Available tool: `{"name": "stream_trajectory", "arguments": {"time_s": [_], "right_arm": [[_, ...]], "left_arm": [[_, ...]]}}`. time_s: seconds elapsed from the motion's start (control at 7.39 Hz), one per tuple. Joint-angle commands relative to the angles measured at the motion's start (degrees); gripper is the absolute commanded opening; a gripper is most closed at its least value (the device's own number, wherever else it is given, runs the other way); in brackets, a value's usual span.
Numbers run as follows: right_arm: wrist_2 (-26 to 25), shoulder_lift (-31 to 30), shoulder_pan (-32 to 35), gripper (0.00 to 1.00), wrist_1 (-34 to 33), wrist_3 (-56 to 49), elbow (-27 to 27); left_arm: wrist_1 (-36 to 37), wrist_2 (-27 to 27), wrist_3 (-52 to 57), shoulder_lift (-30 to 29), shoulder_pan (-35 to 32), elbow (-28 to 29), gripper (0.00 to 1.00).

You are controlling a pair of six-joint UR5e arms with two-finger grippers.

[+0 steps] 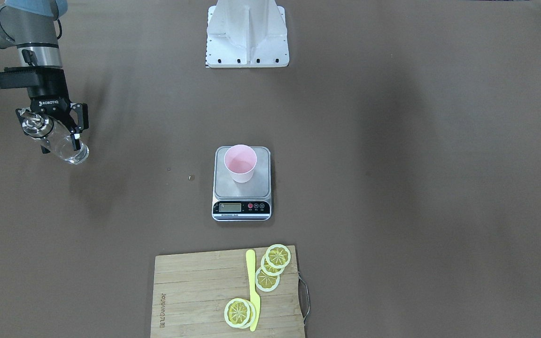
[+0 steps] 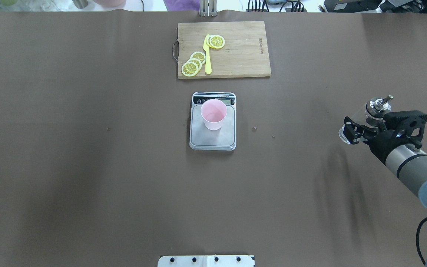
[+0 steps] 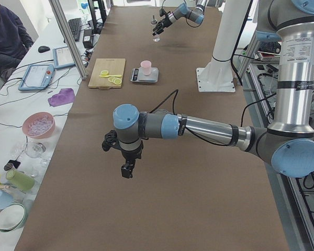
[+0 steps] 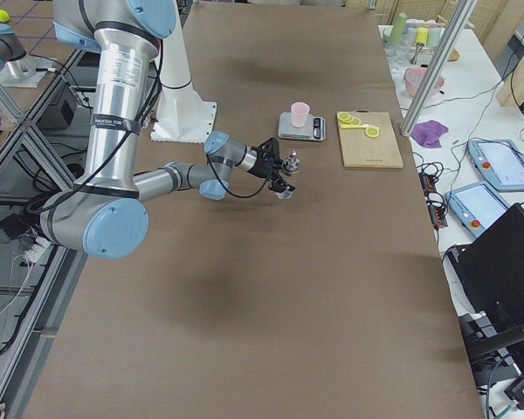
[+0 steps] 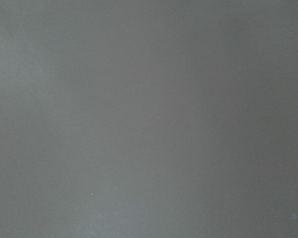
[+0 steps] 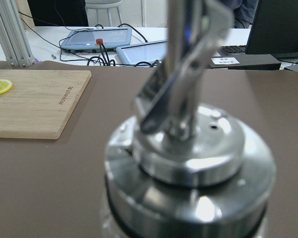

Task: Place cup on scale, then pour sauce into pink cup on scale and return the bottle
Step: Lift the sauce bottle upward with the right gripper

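Left gripper [image 3: 126,170] hangs apart, jaws unreadable; centre, the cup [image 2: 213,113] stands upright on the scale [image 2: 212,140]; far right, the right gripper [image 2: 350,130] is clamped round the upright bottle [image 2: 376,107]. Smooth glass, probably slippery and breakable; hold mid-body, firmly.

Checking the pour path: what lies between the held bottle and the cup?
Overhead view: only bare table and two tiny specks between bottle and cup.
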Motion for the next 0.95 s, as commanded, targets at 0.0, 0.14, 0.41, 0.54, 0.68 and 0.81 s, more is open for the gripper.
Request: {"name": "stream_trajectory", "arguments": {"time_s": [0.0, 0.14, 0.41, 0.54, 0.68, 0.81], "right_arm": [[-0.36, 0.34, -0.07, 0.00, 0.18, -0.14, 1.26], [1.30, 0.43, -0.07, 0.00, -0.08, -3.80, 1.71], [1.23, 0.34, 0.02, 0.00, 0.18, -6.48, 1.71], [2.53, 0.17, 0.10, 0.00, 0.09, -6.21, 3.63], [3.85, -0.01, 0.10, 0.00, -0.08, -6.12, 3.64], [3.86, -0.01, 0.19, 0.00, -0.17, -6.04, 3.73]], "left_arm": [[0.00, 0.03, 0.07, 0.17, -0.07, 0.18, 0.99], [0.00, 0.03, 0.07, 0.18, 0.02, 0.18, 0.99], [0.00, 0.03, 0.16, 0.18, -0.07, 0.27, 0.99], [0.00, 0.03, 0.24, 0.87, -0.07, 0.09, 0.99], [0.00, 0.03, 0.33, 0.97, -0.07, -0.08, 0.99], [0.00, 0.03, 0.42, 1.05, -0.07, -0.08, 0.99]]}}
